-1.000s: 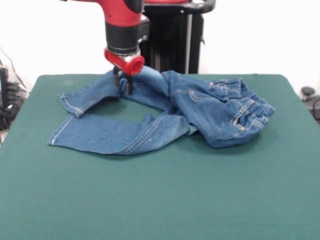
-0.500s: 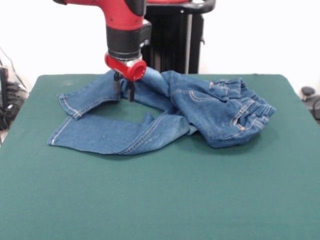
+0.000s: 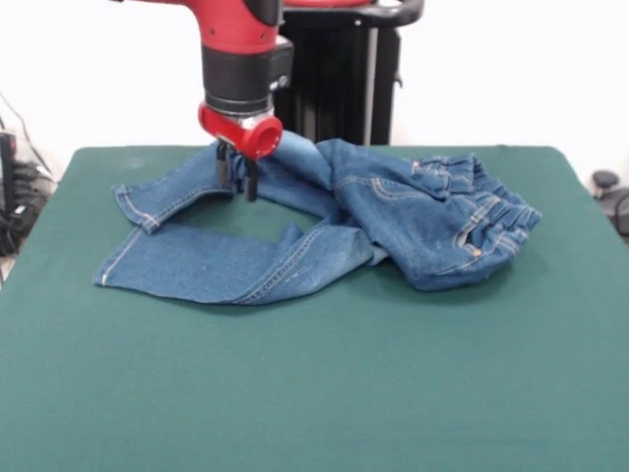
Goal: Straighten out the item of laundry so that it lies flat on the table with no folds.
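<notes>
Plain white wall [image 3: 511,69] behind the scene, evenly and brightly lit, no windows or markings visible. Soft diffuse light overall; only faint shadows. Dark cables and equipment [image 3: 18,192] bunched past the left edge of the table, partly cut off by the picture's border; exact items not identifiable. Small dark rounded object [image 3: 605,181] and another dark shape [image 3: 621,208] past the right edge, near the far right corner; too small to identify. Pale strip of floor [image 3: 6,267] just visible low at the left edge. No other furniture discernible.
</notes>
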`<state>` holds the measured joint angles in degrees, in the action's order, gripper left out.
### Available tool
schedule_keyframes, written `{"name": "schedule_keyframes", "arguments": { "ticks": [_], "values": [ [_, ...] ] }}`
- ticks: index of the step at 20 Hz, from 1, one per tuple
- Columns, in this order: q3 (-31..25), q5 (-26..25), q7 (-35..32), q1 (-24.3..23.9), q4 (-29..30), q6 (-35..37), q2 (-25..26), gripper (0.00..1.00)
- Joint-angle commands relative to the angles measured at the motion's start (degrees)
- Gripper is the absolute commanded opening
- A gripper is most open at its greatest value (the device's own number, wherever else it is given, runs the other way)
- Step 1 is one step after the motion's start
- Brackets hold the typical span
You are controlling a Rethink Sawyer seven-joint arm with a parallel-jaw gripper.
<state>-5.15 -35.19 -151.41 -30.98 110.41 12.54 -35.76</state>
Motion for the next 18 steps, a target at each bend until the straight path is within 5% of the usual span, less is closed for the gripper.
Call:
{"name": "schedule_keyframes", "arguments": {
  "ticks": [1,9,18],
  "values": [
    [-1.7,-1.2,3.2,3.4,-2.4,3.7,-1.5,1.00],
    [2.4,-3.4,1.0,4.9,1.0,-0.2,-2.6,1.00],
    [10.6,-9.1,-2.0,7.6,-1.0,-6.9,5.4,1.00]
  ]
}}
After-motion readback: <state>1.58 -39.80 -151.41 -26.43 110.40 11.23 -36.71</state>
